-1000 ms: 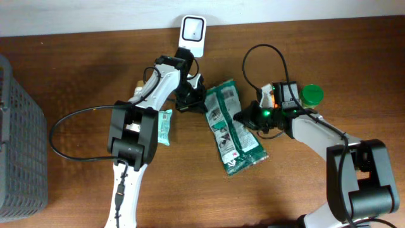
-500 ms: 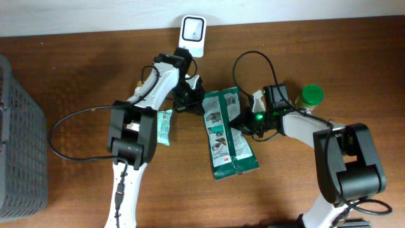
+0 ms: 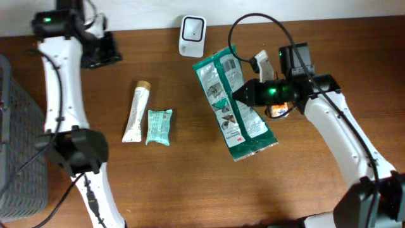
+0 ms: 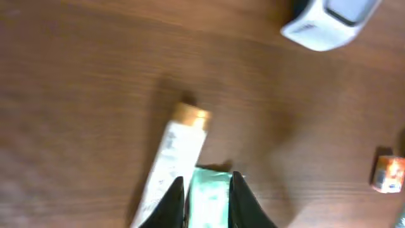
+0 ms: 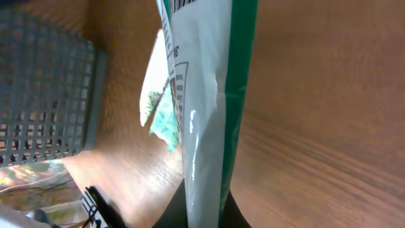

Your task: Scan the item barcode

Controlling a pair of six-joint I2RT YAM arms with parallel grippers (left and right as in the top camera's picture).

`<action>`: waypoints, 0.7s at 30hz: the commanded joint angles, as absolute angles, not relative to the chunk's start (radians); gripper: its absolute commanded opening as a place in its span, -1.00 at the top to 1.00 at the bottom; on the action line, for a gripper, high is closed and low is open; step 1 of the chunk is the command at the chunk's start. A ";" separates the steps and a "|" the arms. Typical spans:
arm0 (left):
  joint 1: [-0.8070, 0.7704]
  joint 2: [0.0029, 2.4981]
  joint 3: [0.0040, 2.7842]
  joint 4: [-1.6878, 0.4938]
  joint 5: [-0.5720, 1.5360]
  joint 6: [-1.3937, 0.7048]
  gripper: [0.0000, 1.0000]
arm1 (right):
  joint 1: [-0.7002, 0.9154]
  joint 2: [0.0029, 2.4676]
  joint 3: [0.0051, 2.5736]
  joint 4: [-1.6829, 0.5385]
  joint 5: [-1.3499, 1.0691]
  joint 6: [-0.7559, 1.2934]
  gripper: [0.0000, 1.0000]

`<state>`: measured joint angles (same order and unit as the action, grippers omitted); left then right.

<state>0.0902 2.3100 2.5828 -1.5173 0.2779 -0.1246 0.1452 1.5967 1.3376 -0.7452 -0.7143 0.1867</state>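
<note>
The item is a green and white flat package point(image 3: 234, 101), and my right gripper point(image 3: 245, 95) is shut on the green seam down its middle. It hangs tilted above the table, its top end close to the white scanner point(image 3: 192, 28) at the back edge. In the right wrist view the package point(image 5: 209, 95) rises edge-on from between the fingers of my right gripper point(image 5: 205, 196), with printed black bars at its top. My left gripper point(image 3: 104, 50) is high over the far left of the table. Its jaws point(image 4: 205, 190) stand a little apart with nothing in them.
A white tube point(image 3: 136, 111) with a tan cap and a small teal packet point(image 3: 158, 126) lie side by side left of centre. A grey mesh basket point(image 3: 19, 139) stands at the left edge. The left wrist view shows the scanner point(image 4: 329, 22) and a small orange thing point(image 4: 387, 172).
My left arm has swung away from the scanner to the far left corner, and its jaws have parted slightly. The right gripper has lifted the package and turned it toward the scanner.
</note>
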 commanded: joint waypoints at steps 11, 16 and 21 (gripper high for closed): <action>0.125 2.301 2.591 -1.528 0.268 -0.003 -0.55 | 0.480 1.847 1.722 -0.409 0.728 -0.352 0.92; 0.125 2.302 2.591 -1.539 0.268 -0.003 -0.64 | 0.530 2.090 1.722 0.010 0.890 -0.732 0.92; 0.123 2.302 2.591 -1.542 0.268 -0.003 -0.64 | 0.529 2.281 1.722 0.361 0.851 -0.899 0.92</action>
<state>0.1257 2.3100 2.5828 -1.5425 0.2718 -0.0151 0.5262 2.2097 1.7084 0.2825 0.8616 -0.7689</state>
